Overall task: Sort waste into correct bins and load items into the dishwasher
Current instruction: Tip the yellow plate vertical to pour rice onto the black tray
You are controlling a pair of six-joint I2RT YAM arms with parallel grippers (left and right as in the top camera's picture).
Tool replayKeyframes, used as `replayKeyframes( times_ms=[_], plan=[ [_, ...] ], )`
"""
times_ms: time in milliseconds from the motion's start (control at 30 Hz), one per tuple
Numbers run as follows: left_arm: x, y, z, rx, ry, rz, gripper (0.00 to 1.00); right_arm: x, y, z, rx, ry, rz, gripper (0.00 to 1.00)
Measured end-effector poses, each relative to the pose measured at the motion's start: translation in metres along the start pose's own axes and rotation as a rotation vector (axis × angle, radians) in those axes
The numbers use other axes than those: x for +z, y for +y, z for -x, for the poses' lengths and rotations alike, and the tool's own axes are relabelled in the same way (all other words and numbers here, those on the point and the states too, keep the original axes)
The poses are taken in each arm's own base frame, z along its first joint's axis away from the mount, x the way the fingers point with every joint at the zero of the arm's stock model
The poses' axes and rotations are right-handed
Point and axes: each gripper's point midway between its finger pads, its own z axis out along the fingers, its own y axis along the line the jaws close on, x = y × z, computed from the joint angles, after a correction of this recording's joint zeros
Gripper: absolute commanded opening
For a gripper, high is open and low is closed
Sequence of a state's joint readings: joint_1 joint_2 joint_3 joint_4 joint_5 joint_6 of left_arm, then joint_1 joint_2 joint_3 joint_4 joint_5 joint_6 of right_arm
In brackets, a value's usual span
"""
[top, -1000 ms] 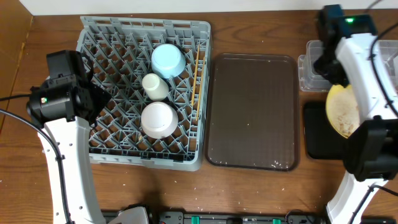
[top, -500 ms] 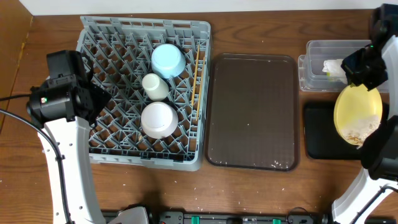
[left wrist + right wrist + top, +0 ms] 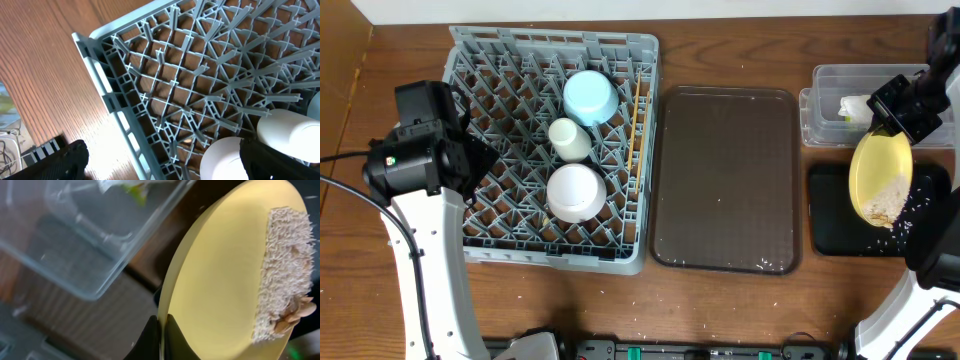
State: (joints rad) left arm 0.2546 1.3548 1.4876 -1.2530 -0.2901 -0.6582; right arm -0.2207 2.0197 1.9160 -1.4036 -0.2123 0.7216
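My right gripper (image 3: 161,330) is shut on the rim of the round yellow plate (image 3: 880,178), which hangs steeply tilted over the black tray (image 3: 830,220). Pale rice crumbs (image 3: 282,275) are heaped at the plate's lower edge, and loose grains lie on the tray. The crumpled wrapper (image 3: 855,107) lies in the clear tub (image 3: 830,95). The grey dish rack (image 3: 500,60) holds the light blue bowl (image 3: 590,97), white cup (image 3: 568,138), pinkish-white bowl (image 3: 575,192) and chopsticks (image 3: 636,130). My left gripper (image 3: 165,165) stands open over the rack's near left corner, holding nothing.
A dark brown serving tray (image 3: 725,180) lies between the rack and the bins, with a few crumbs at its front edge. The wooden table's left edge is close behind my left arm (image 3: 420,150).
The right arm has swung toward the right edge. The plate now tilts more steeply, its rice has slid to the low edge, and grains have fallen onto the black tray. Left arm still.
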Motion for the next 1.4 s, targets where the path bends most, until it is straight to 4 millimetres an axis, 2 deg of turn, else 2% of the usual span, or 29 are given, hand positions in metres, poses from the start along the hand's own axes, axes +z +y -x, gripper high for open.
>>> replayKeyframes(
  times_ms=[133,400,1067,1400],
  plan=[
    [0.0,0.0,0.0,0.0,0.0,0.0,0.98,-0.005,-0.001,-0.002,-0.013,0.07,0.079,0.02],
    [0.0,0.0,0.0,0.0,0.0,0.0,0.98,-0.016,-0.021,0.006,0.005,0.136,0.148,0.02],
    [0.0,0.0,0.0,0.0,0.0,0.0,0.98,-0.046,-0.012,-0.003,-0.073,0.265,0.448,0.01],
    [0.0,0.0,0.0,0.0,0.0,0.0,0.98,-0.058,-0.029,-0.003,-0.06,0.3,0.5,0.01]
  ],
)
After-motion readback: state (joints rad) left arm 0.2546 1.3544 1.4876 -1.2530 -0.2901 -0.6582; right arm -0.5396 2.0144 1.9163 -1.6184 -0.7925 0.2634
